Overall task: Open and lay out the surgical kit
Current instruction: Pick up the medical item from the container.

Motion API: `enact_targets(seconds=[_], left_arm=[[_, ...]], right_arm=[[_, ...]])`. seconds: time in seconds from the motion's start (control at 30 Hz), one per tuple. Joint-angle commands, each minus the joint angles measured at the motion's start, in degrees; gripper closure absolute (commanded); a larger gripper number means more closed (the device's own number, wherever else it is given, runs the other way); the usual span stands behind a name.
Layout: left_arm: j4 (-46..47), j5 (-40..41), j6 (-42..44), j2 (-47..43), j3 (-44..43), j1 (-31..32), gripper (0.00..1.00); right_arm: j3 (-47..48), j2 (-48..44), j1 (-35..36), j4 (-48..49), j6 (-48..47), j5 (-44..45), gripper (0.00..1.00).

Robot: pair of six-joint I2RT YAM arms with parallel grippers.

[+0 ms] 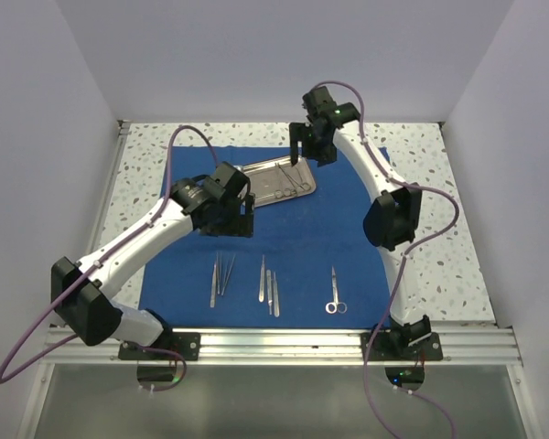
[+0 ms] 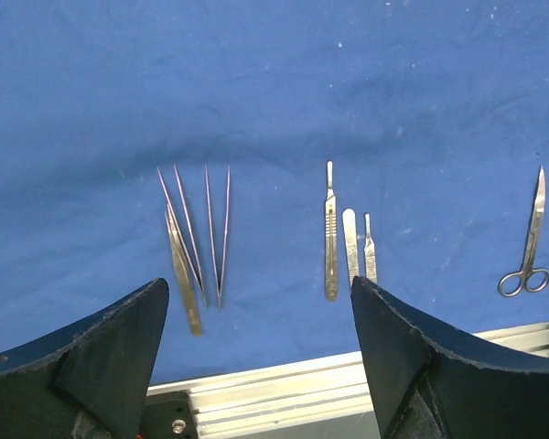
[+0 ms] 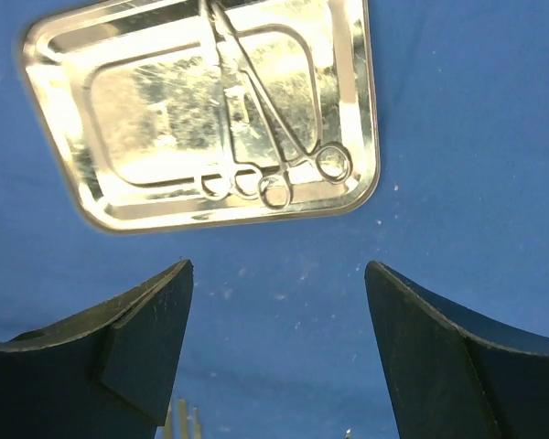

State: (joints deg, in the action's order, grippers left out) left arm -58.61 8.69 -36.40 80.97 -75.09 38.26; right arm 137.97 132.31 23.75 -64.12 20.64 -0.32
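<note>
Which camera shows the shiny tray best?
The right wrist view: the tray looks big, with ring-handled tools lying inside. The top view shows it small and far. The left wrist view misses it.

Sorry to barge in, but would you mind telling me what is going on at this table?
Two robot arms are laying out a surgical kit on a blue cloth. Tweezers, scalpel handles and scissors lie in a row near the front edge. Ring-handled instruments remain in the tray. The right gripper hovers open near the tray, and the left gripper hangs open and empty above the cloth.
</note>
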Motion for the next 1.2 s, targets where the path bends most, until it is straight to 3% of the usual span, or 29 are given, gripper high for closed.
enact_targets(seconds=[0.0,0.37,0.93,1.03,1.17], left_arm=[[1.83,-0.69,3.0,-1.96,0.47,-0.99,0.16],[1.74,-1.83,2.47,3.31,0.99,-3.28,0.18],[-5.11,2.74,7.39,9.55,-7.61,-9.69,0.18],[-5.99,2.91,8.27,10.87,-9.1,-10.13,0.18],[-5.99,2.91,8.89,11.67,-9.99,-10.84,0.19]], right_arm=[[3.45,2.68,2.0,-3.83,-2.89,5.23,0.21],[8.0,11.11,4.64,1.71,-3.86,10.77,0.23],[11.79,23.34,4.55,10.86,-4.03,13.15,0.26],[9.17,22.47,4.64,10.68,-3.68,12.8,0.28],[-2.78,19.49,4.99,11.91,-3.15,12.1,0.34]])
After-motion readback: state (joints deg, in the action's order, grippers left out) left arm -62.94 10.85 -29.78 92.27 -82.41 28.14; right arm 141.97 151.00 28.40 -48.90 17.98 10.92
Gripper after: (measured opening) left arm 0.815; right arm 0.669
